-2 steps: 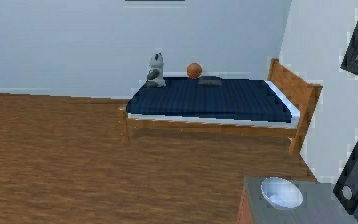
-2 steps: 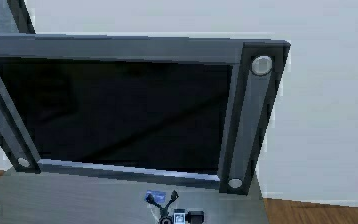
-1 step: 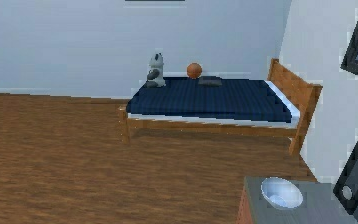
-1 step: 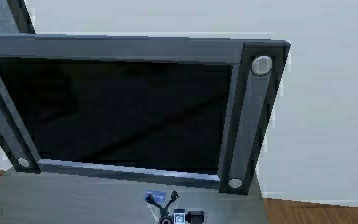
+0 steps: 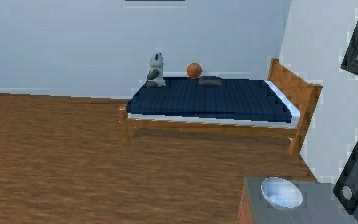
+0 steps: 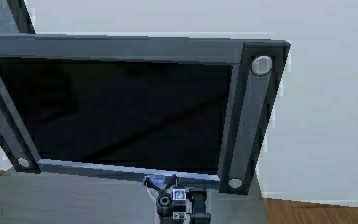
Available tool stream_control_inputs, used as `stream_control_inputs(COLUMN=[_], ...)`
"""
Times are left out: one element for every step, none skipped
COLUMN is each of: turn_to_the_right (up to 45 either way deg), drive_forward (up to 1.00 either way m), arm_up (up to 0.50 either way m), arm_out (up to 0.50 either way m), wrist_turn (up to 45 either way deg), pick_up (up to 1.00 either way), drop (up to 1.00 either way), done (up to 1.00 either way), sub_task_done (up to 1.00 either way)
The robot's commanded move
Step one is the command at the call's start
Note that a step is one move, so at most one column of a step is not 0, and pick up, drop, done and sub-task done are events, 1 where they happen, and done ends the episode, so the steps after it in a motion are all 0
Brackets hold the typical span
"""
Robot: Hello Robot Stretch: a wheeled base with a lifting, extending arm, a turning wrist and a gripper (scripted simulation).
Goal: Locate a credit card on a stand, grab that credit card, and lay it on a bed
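Grey stand as landmark: gripper low above its top, before television. At gripper tip a bluish sliver, maybe credit card; cannot tell hold or finger state. Well beyond stand, ahead: bed, long axis crosswise.

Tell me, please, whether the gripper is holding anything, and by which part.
It cannot be told: the gripper sits below the television, with the grey stand top behind its far end.

The wooden bed (dark blue cover, headboard toward the forward view's right) stands level beyond the grey stand.
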Motion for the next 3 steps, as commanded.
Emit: stream_control_inputs(turn_to_the_right=[0.0, 0.0, 0.0], drive_forward=[0.00, 0.00, 0.00], arm_up=[0.30, 0.00, 0.00], arm_out=[0.00, 0.00, 0.00], wrist_turn=[0.0, -45.0, -45.0], pick_up=[0.00, 0.00, 0.00], drop=[0.00, 0.00, 0.00], done=[0.00, 0.00, 0.00], sub_task_done=[0.00, 0.00, 0.00])
